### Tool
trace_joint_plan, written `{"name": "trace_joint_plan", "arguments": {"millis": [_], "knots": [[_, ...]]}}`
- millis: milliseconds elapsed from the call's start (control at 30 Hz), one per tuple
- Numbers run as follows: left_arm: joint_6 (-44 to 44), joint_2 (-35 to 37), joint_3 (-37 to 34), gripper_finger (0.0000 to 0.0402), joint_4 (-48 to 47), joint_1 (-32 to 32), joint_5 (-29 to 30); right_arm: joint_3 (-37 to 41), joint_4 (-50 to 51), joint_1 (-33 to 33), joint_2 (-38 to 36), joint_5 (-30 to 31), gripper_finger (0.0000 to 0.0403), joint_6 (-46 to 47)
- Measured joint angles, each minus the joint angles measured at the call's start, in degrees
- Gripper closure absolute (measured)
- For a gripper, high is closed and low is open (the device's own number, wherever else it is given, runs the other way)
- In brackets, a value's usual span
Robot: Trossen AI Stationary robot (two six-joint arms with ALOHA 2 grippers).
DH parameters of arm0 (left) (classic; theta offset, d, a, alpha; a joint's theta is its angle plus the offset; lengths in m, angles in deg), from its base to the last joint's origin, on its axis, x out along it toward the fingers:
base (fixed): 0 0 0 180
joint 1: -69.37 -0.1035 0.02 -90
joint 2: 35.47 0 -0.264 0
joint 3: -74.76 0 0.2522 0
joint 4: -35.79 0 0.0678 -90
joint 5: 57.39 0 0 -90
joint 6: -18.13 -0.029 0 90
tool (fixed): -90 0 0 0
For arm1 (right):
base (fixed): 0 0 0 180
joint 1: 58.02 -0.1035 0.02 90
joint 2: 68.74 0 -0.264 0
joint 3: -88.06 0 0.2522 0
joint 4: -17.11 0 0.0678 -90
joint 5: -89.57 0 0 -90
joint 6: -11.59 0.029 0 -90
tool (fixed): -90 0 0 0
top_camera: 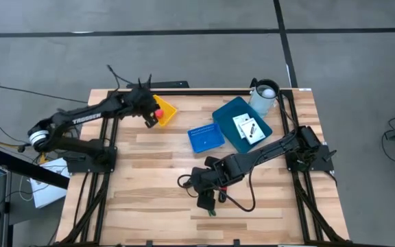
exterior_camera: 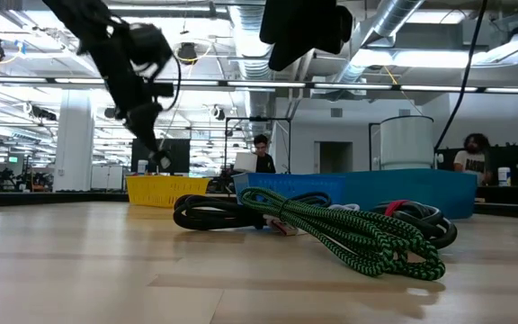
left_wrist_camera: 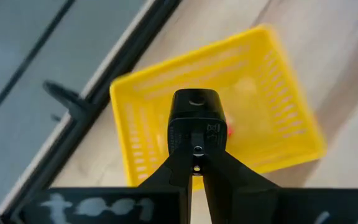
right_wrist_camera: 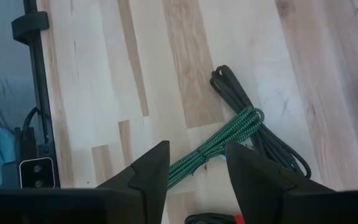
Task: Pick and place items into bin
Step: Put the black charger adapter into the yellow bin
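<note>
My left gripper (top_camera: 149, 118) hangs over the yellow basket (top_camera: 163, 110) at the far left and is shut on a small black block (left_wrist_camera: 194, 121). A tiny red piece (left_wrist_camera: 229, 131) lies in the basket. My right gripper (right_wrist_camera: 197, 163) is open and empty. It hovers above a black-and-green braided cord (right_wrist_camera: 229, 132) that lies on the table tangled with a black cable (right_wrist_camera: 260, 118), near the middle front (top_camera: 211, 199). Both cords also show in the low view (exterior_camera: 349, 236). Two white cards (top_camera: 247, 128) lie in the big blue tray (top_camera: 228, 113). My left gripper pinches the black block's lower end (left_wrist_camera: 196, 158) between its two fingertips. The fingers point down from above toward the basket. The block sticks out beyond the fingertips, lifted clear above the basket's floor.
A small blue basket (top_camera: 206, 137) sits mid-table beside the big blue tray. A white cup (top_camera: 265, 96) stands at the far right corner. A black frame rail (top_camera: 184, 91) runs along the far edge. Bare wood lies at the near left (top_camera: 136, 199). People show in the room beyond.
</note>
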Motion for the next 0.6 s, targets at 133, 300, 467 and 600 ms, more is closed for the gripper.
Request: {"name": "trace_joint_plan", "arguments": {"millis": [133,300,467,600], "knots": [[0.28,-5.23,0.0,0.0395,0.34,-2.29,-0.2,0.0,0.0,0.01,0.0,0.0,0.0255,0.0],[0.54,-10.52,0.0,0.0389,1.73,-2.65,-0.17,0.0,0.0,-0.01,0.0,-0.01,0.026,-0.01],[0.54,-12.19,0.0,0.036,3.68,-2.64,-0.14,0.0,0.0,-0.01,0.0,-0.13,0.0261,-0.04],[0.85,-11.99,0.0,0.0334,4.92,-2.63,0.29,0.0,0.02,0.01,0.0,-0.13,0.026,-0.07]]}}
